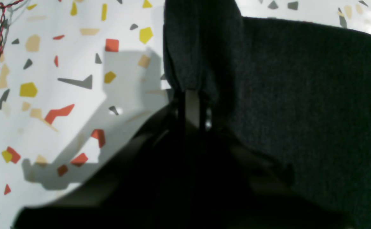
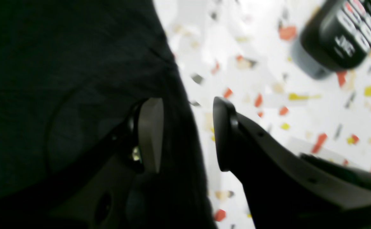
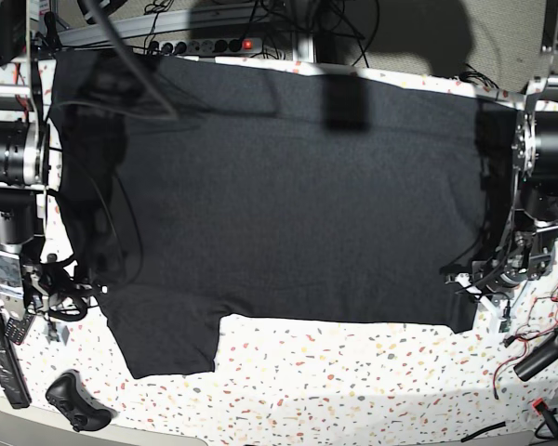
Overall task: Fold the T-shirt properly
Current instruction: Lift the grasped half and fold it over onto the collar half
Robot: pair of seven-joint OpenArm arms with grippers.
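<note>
A white speckled desk [image 3: 353, 372] carries the black T-shirt [image 3: 288, 195], spread flat to its far edge. The left end effector [image 1: 193, 106] is clamped on the shirt's hem; the right end effector [image 2: 185, 133] stands apart around its edge.

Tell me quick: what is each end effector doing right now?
Left end effector: closed, pinching a fold of the T-shirt.
Right end effector: open, jaws apart astride the T-shirt's edge, not clamped on it.

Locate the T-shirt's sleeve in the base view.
The sleeve lies at lower left, spread on the speckled table, just right of the right end effector.
</note>
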